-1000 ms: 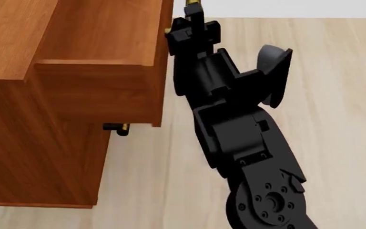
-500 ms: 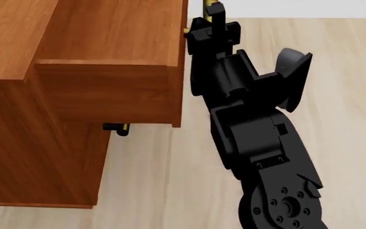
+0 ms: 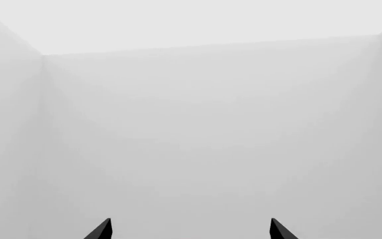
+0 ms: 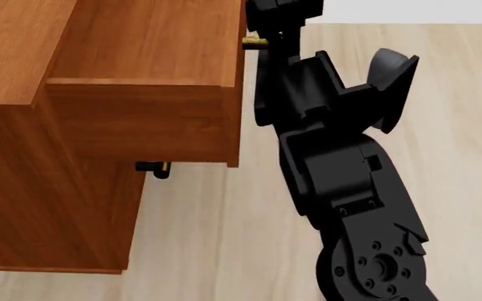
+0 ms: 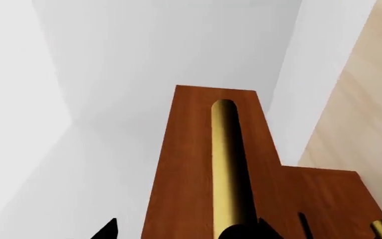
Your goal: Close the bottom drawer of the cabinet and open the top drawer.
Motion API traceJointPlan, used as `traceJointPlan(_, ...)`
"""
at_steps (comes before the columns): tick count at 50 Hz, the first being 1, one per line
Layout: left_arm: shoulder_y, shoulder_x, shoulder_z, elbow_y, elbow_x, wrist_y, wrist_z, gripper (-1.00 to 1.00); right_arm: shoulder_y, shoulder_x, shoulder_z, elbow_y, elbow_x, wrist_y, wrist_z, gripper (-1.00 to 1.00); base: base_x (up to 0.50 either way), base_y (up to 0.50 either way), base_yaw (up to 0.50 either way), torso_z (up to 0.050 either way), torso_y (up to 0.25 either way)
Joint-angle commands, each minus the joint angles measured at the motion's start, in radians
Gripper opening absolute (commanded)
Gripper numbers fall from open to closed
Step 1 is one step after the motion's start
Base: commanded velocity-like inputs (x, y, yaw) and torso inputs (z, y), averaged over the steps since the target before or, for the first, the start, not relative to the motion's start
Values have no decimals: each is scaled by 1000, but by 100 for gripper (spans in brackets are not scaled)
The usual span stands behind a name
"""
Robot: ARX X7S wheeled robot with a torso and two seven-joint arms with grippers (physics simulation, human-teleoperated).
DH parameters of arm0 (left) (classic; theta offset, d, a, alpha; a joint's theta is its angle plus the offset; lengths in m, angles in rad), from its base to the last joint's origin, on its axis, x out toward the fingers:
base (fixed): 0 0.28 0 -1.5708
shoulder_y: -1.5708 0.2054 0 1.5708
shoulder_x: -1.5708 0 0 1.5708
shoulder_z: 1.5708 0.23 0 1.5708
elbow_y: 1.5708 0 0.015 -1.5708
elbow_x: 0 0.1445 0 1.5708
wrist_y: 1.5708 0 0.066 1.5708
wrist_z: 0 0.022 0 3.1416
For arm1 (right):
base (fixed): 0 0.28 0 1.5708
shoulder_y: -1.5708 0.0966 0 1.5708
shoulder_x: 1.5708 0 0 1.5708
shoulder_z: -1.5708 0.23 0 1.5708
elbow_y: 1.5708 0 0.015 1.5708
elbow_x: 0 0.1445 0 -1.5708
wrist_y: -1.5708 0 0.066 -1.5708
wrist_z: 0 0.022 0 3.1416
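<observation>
Top drawer [image 4: 149,69] sticks out from the cabinet [image 4: 40,207], right gripper [image 4: 278,15] beside its brass bar handle [image 5: 230,169], fingers spread, not gripping; looks rigid, heavy-ish, slick, so grab mid-bar; left gripper [image 3: 189,230] open, idle.

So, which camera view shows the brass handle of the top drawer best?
The right wrist view: the handle runs as a long brass bar along the top drawer front. The head view shows only its end beside the right arm. The left wrist view shows only blank walls.
</observation>
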Motion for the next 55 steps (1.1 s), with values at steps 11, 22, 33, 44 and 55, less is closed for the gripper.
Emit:
traceJointPlan(11, -1, -4, 5, 0, -3, 1, -4, 100, 9, -2, 19, 3, -31, 12, -26, 100, 0, 0, 0, 0, 1)
traceJointPlan(22, -8, -1, 17, -6, 0, 3, -6, 100, 2, 1, 27, 9, -25, 13, -32, 100, 0, 0, 0, 1, 1)
traceJointPlan(33, -3, -4, 15, -5, -3, 6, -8, 100, -20, -15, 18, 74, -10, 28, -60, 100, 0, 0, 0, 0, 0)
traceJointPlan(44, -7, -5, 14, -1, -10, 1, -15, 100, -30, -27, 11, 123, -2, 39, -76, 100, 0, 0, 0, 0, 0)
traceJointPlan(55, -9, -5, 18, -2, -12, 3, -16, 100, -29, 0, 29, 78, -14, 15, -53, 100, 0, 0, 0, 0, 0)
